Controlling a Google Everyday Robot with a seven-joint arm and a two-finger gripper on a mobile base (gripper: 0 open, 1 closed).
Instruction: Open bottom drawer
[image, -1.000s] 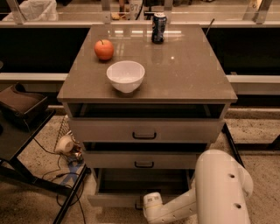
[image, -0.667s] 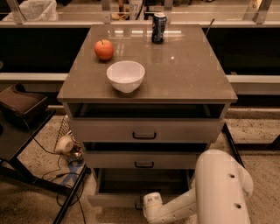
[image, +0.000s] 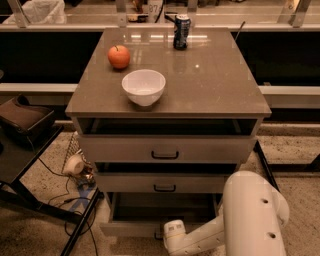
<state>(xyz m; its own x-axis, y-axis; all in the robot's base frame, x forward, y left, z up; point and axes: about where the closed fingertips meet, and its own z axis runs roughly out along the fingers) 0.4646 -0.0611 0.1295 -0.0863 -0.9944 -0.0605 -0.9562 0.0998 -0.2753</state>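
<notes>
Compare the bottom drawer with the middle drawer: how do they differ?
The bottom drawer is pulled well out, its inside showing; the middle drawer shows only a narrow gap. The bottom drawer's front looks slimmer than the middle drawer's. The gripper sits at the bottom drawer's front, away from the middle drawer. Both have pale grey fronts.

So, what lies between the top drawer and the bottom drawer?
In the camera view, only the middle drawer; the gripper is at the front of the bottom drawer.

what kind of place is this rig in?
Probably an office or lab test area, not a home: standalone drawer cabinet, loose cables on speckled floor, railing behind. Gripper sits low at the bottom drawer.
</notes>
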